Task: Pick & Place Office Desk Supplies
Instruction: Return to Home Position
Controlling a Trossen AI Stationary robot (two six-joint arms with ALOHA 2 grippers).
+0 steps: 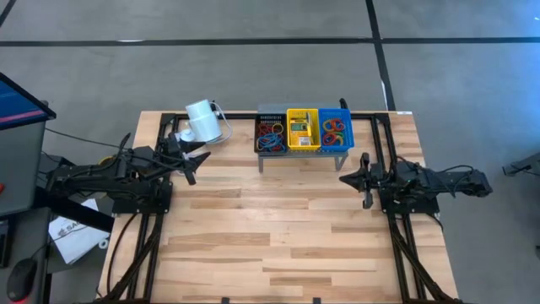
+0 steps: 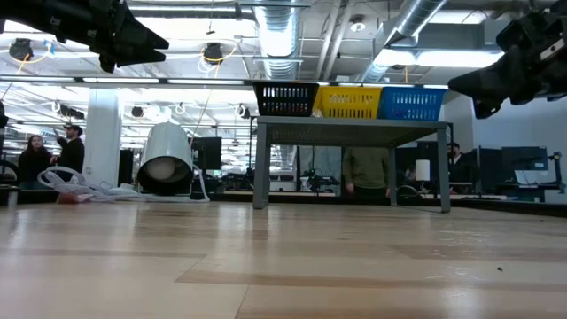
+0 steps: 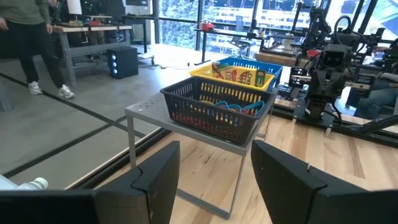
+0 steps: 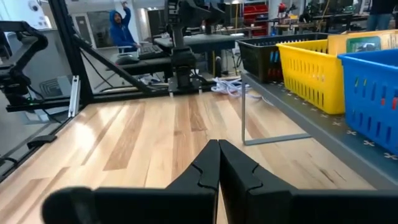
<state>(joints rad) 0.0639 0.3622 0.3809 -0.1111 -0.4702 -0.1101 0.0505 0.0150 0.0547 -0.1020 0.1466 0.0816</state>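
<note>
I call it done: bands and crayons sit binned on the shelf at twelve o'clock. My left end effector gapes wide at nine, right end effector pinched closed at three, both empty.

- The left arm lies folded, its wrist straight behind the fingers, which point inward toward the other arm.
- The left gripper holds its fingers spread, a wide gap between the tips.
- The right arm mirrors it, wrist behind the fingers.
- The right gripper has its fingers pressed together, tips touching.
</note>
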